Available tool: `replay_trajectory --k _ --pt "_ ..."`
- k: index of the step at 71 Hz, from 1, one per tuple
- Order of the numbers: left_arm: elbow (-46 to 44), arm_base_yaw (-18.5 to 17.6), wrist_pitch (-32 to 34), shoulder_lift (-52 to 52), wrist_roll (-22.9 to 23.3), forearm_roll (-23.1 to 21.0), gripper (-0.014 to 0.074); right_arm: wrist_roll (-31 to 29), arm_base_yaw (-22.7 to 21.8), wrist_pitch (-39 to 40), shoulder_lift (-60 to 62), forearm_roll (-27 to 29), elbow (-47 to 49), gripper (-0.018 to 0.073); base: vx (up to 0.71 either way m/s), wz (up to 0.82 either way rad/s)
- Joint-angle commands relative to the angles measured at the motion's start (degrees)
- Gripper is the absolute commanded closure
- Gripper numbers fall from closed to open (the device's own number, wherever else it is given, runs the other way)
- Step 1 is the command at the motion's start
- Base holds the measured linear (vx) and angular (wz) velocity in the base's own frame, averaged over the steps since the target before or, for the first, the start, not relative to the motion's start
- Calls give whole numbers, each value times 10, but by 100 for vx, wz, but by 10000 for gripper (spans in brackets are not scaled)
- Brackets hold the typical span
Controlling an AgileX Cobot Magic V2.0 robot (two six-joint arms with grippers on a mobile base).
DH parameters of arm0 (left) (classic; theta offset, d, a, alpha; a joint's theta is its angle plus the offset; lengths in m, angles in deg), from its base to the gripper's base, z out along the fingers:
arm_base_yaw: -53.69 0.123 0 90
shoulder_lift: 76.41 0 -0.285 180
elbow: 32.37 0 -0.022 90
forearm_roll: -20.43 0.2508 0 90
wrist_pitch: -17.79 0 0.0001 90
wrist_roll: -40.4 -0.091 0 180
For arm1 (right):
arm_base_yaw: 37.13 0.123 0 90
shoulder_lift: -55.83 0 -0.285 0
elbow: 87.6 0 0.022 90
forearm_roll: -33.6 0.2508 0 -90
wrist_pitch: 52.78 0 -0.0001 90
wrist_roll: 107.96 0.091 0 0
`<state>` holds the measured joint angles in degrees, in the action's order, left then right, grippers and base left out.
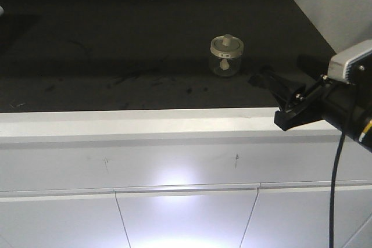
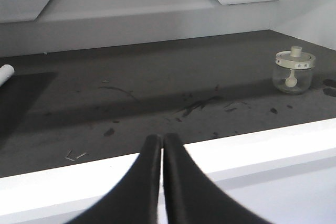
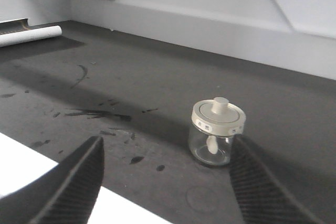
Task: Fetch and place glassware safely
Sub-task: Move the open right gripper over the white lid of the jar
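Desk: Status on the fetch?

Me: Reach stage, I'd judge. The glass jar [image 3: 216,132] stands upright on the dark countertop [image 1: 116,45], lid [image 3: 218,115] on, nothing touching it. My right gripper [image 3: 167,148] is spread wide and empty, and the jar sits at about one o'clock from its centre. Next I'd need to shift right, advance, and close gently below the lid.

Desk: Left arm?

Me: Only its own wrist view shows the left gripper [image 2: 161,139]. Its fingers are pressed together on nothing, with the jar far off at two o'clock. The front and right wrist views show the gap between right gripper and jar.
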<state>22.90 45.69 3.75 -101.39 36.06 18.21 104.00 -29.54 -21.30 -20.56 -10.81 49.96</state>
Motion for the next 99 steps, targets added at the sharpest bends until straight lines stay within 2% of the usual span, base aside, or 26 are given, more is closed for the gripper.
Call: replay_trajectory --k 1,35,52,75,99 --pt "-13 -5 38 -5 0 -5 603 -2 2 59 -35 19 50 61 0 0" --pt "-13 -5 38 -5 0 -5 603 -2 2 87 -304 20 326 68 0 0" --pt "-13 -5 38 -5 0 -5 603 -2 2 84 -402 49 442 68 0 0" --pt "-13 -5 38 -5 0 -5 603 1 2 83 -496 51 522 68 0 0" --pt "-13 -5 38 -5 0 -5 603 1 2 83 -532 52 546 68 0 0"
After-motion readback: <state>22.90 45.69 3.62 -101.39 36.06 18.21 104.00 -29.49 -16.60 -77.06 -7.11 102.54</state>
